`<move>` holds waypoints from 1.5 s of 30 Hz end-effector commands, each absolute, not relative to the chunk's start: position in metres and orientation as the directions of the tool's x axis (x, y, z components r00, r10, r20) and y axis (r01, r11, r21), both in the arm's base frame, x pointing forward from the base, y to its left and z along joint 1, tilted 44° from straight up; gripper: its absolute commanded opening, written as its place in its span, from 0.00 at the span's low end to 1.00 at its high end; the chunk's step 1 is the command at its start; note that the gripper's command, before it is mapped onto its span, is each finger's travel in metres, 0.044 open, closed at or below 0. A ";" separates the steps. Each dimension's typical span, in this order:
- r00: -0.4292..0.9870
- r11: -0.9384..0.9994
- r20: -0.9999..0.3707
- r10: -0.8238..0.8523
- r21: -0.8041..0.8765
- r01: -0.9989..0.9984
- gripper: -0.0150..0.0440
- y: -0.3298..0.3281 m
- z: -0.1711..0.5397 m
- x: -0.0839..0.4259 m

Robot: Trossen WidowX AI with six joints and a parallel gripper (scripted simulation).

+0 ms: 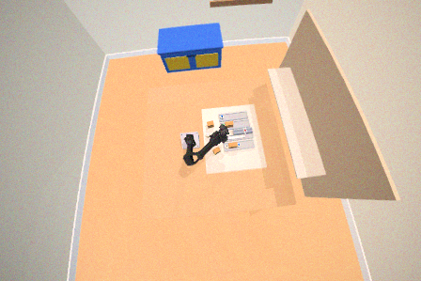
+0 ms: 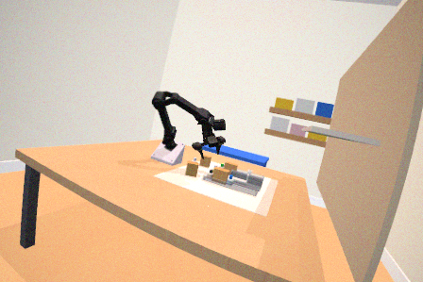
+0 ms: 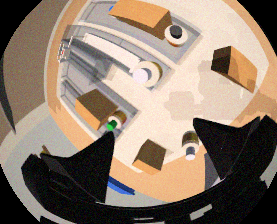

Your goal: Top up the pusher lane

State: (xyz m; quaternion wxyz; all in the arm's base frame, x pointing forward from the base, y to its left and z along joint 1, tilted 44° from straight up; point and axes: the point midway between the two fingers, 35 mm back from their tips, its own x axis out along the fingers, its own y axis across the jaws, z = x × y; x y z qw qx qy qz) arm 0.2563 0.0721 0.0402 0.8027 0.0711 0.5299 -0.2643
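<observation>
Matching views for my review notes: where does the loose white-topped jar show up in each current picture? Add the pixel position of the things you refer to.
Top: cannot be made out beside the arm.
Exterior: its small white top, left of the upright blocks.
Wrist: lower right, the jar (image 3: pixel 190 140) between the gripper's fingertips.
Shared landmark: the pale mat (image 1: pixel 235 164) (image 2: pixel 236 197) (image 3: pixel 161 107).
</observation>
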 end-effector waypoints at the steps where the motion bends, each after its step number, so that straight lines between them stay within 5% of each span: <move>1: 0.191 0.874 -0.868 -0.458 -0.400 0.274 1.00 0.084 0.021 0.211; 8: 0.146 0.710 -0.723 -0.675 -0.690 -0.136 1.00 0.086 0.015 0.152; 45: 0.147 0.710 -0.722 -0.676 -0.692 -0.135 1.00 0.039 -0.036 0.164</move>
